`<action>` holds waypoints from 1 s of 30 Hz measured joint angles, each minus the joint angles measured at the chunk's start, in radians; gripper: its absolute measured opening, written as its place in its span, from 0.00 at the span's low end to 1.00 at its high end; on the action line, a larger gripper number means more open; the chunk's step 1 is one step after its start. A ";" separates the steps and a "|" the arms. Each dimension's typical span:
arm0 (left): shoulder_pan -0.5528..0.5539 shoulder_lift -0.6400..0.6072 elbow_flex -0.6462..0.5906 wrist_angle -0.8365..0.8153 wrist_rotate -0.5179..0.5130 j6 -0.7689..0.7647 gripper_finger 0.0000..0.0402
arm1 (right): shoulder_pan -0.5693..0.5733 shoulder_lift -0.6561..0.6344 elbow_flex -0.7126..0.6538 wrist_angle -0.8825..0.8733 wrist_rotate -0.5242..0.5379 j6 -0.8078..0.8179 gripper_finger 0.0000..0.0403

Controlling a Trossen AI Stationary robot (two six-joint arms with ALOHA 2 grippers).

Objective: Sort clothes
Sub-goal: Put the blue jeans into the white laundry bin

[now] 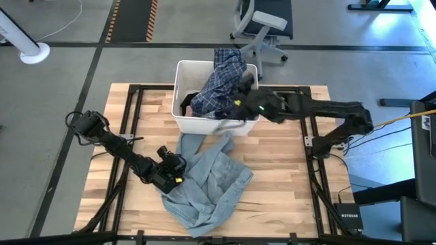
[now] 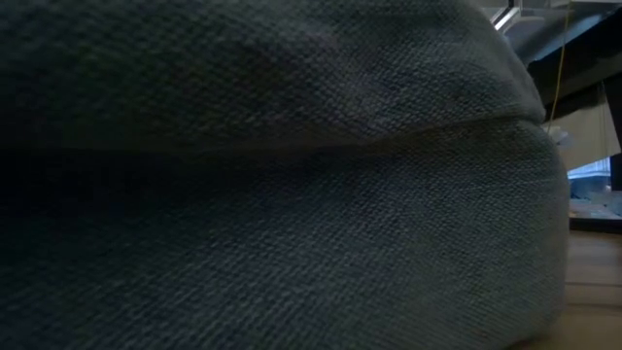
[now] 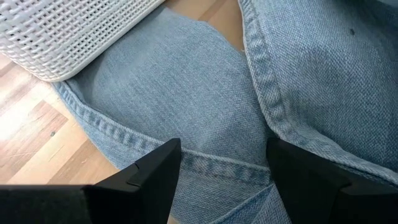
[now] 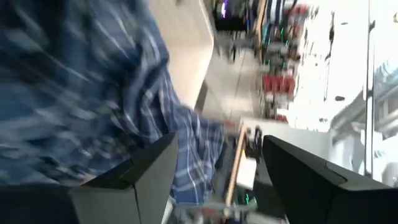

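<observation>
A large light-blue denim shirt (image 1: 208, 180) lies crumpled on the wooden table, in front of the white bin (image 1: 182, 102). It fills the low view (image 2: 272, 175). My left gripper (image 1: 174, 173) is open over the shirt's left edge, its fingers on either side of a stitched hem (image 3: 217, 158). A navy plaid shirt (image 1: 221, 78) is heaped on the bin and hangs over its far rim. My right gripper (image 1: 246, 102) is open at the bin's right end, beside the plaid cloth (image 4: 124, 106). Dark clothes (image 1: 194, 99) lie inside the bin. My left gripper points down at the denim shirt's hem (image 3: 217, 158), fingers apart; I cannot tell whether the fingertips touch the cloth. My right gripper has nothing between its fingers; the plaid shirt's cloth (image 4: 193, 149) lies beyond them.
The bin's woven wall (image 3: 74, 31) stands close to my left gripper. Bare tabletop (image 1: 286, 177) lies right of the denim shirt. An office chair (image 1: 262, 24) stands on the floor beyond the table's far edge.
</observation>
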 joint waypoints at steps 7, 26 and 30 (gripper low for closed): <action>0.000 -0.017 0.009 -0.010 0.005 0.026 0.58 | 0.225 -0.129 0.001 -0.219 -0.038 0.264 0.63; -0.085 -0.256 0.132 -0.314 0.025 0.048 0.58 | 0.605 -0.164 -0.340 -0.493 0.063 0.835 0.63; -0.122 -0.253 0.111 -0.303 0.062 -0.003 0.58 | 0.639 -0.174 -0.502 -0.380 0.042 0.890 0.63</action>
